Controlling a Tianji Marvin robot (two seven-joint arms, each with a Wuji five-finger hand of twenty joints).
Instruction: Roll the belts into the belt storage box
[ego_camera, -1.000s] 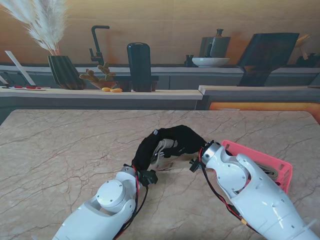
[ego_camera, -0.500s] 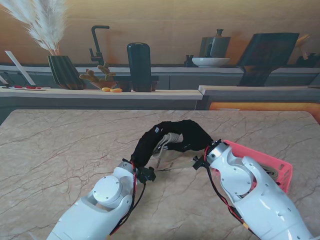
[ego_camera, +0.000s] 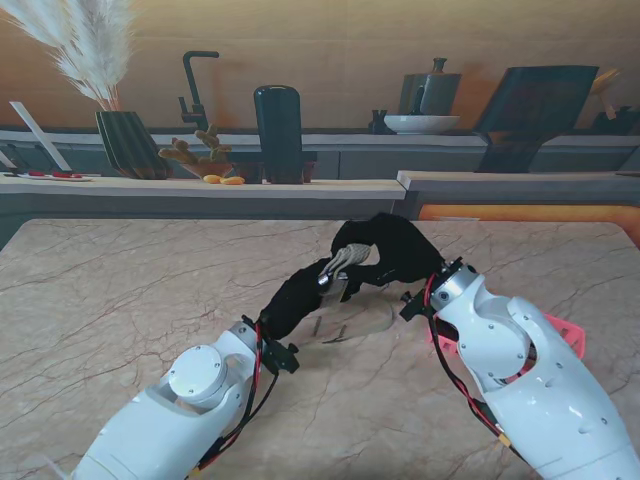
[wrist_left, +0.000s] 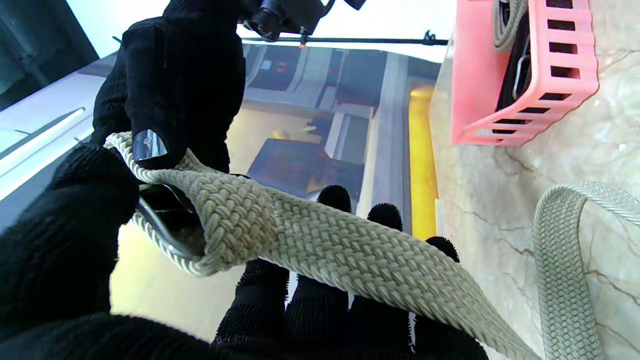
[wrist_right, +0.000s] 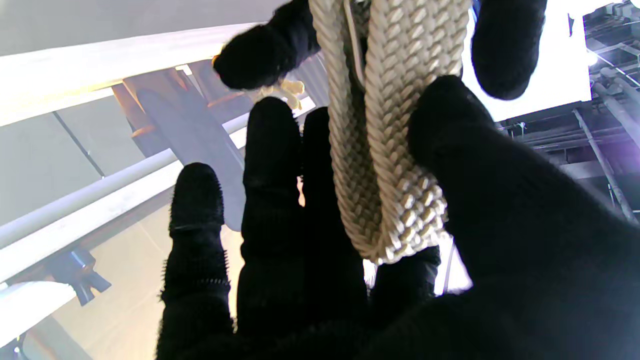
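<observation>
— Where was the belt (wrist_left: 320, 240)?
— Lifted between my hands: left hand (ego_camera: 300, 298) and right hand (ego_camera: 385, 250) both pinched its buckle end.
— Handling?
— Soft, floppy weave; grip beside the buckle.

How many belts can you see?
3. One woven beige belt is held up between the left hand and right hand. Two belts sit in the pink box. More may be hidden inside.
</observation>
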